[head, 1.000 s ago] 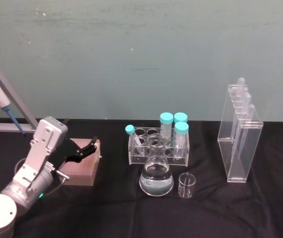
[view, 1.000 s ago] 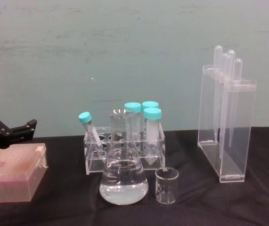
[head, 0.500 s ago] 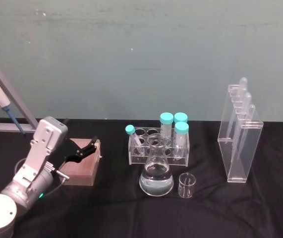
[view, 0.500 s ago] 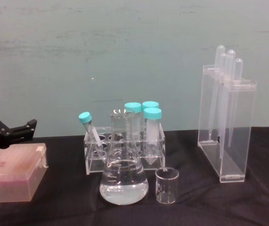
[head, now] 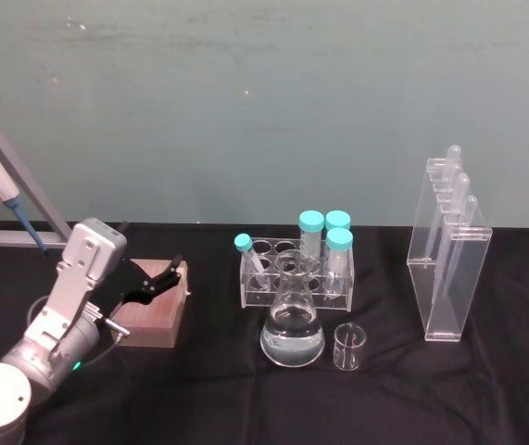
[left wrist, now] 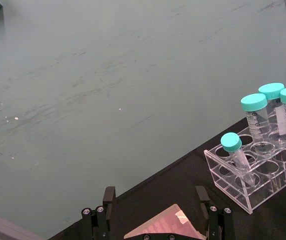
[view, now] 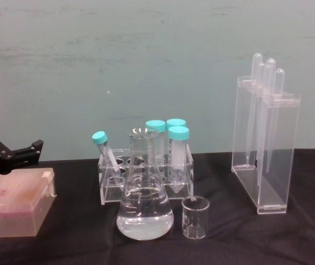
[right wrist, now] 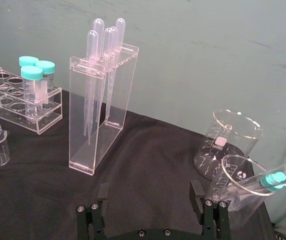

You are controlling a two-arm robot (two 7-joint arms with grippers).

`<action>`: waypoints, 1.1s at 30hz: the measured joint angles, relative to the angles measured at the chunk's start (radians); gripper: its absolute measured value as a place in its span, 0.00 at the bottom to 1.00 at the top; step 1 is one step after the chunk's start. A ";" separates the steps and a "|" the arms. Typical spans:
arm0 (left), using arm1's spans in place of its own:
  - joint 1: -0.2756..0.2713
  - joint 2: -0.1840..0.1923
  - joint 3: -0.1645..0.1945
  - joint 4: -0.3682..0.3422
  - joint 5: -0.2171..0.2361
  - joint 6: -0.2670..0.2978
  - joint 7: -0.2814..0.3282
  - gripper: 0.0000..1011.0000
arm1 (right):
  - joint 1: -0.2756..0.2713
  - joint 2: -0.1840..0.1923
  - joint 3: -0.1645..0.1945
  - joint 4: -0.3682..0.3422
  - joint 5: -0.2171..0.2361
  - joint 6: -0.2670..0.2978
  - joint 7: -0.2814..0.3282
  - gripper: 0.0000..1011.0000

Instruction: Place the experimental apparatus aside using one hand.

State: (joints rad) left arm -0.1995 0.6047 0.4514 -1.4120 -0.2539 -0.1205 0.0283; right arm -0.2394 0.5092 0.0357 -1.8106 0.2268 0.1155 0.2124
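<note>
Black-clothed bench (head: 227, 399), green wall (head: 245, 93) behind. We note the conical flask (head: 292, 326) at centre, small beaker (head: 348, 348) just beside it, pipette stand (head: 449, 278) well to their right. Left gripper (left wrist: 155, 196) hovers over a pink box (head: 153, 313), fingers spread, empty; right gripper (right wrist: 150, 199) spread too.

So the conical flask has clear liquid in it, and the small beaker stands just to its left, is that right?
Not quite. The conical flask does hold clear liquid, but the small beaker stands just to its right, not its left. The head view shows this.
</note>
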 joint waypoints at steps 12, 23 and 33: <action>0.000 0.000 0.000 0.000 0.000 0.000 0.000 0.99 | 0.006 -0.026 0.003 -0.002 -0.034 -0.028 0.026 0.99; 0.000 0.000 0.000 0.000 0.000 0.000 0.000 0.99 | 0.002 -0.060 0.014 -0.038 -0.050 -0.027 0.033 0.99; 0.000 0.000 0.000 0.000 0.000 0.000 0.000 0.99 | 0.010 -0.092 0.008 -0.067 -0.049 -0.024 0.038 0.99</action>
State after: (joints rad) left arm -0.1995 0.6047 0.4514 -1.4120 -0.2539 -0.1205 0.0283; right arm -0.2292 0.4167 0.0433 -1.8778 0.1776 0.0920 0.2501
